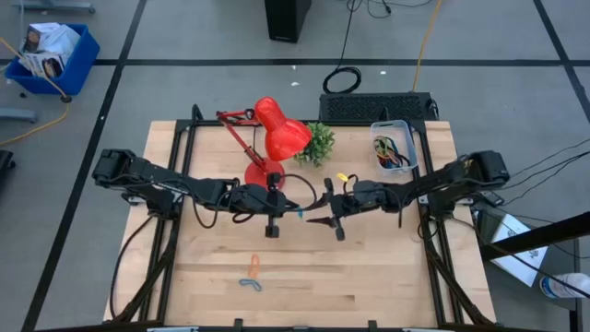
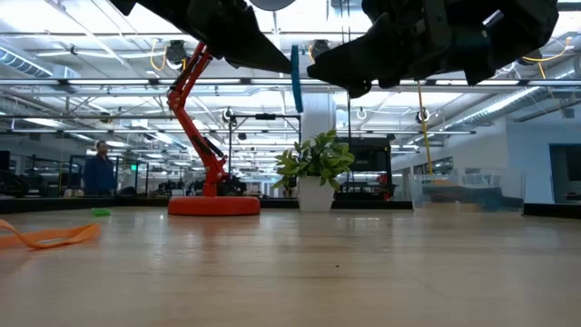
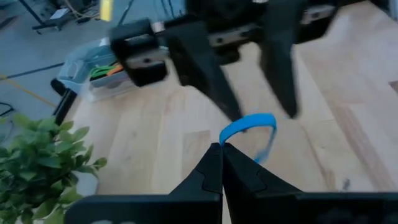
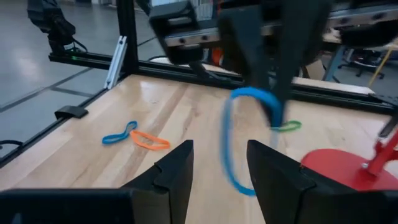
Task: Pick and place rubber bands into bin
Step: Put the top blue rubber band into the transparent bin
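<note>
Handoff looks dicey: left gripper (image 3: pixel 219 148) has its jaws pinched on a blue band (image 3: pixel 250 124) in midair, just in front of the lamp (image 1: pixel 277 138). Right gripper (image 4: pixel 219 163) faces it, jaws spread. Mistimed release drops it, well short of the bin (image 1: pixel 394 146).

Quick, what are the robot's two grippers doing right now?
Left gripper: shut on the thin blue rubber band, held up above the table.
Right gripper: open, fingers either side of the same hanging band, not gripping it yet.
</note>
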Available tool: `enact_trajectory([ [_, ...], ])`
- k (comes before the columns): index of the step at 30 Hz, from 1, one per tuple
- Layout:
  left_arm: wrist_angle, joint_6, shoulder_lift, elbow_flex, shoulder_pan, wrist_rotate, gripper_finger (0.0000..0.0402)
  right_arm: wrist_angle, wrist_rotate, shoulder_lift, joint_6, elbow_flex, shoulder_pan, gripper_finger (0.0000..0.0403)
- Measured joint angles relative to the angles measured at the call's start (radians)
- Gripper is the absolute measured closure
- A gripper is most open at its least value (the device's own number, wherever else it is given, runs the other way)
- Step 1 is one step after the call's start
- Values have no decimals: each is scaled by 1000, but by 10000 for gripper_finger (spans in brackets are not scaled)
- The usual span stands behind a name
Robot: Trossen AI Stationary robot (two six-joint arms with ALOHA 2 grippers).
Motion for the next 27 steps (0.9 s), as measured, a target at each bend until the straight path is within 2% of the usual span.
enact_trajectory([
  [10, 22, 3, 0, 0, 8, -9, 399, 67, 1, 24, 12, 0, 24, 261],
  [14, 25, 4, 0, 0, 8, -8, 395, 70, 31, 24, 0, 0, 24, 272],
  [27, 8, 2, 0, 0, 7, -7, 394, 114, 27, 24, -1, 0, 26, 308],
])
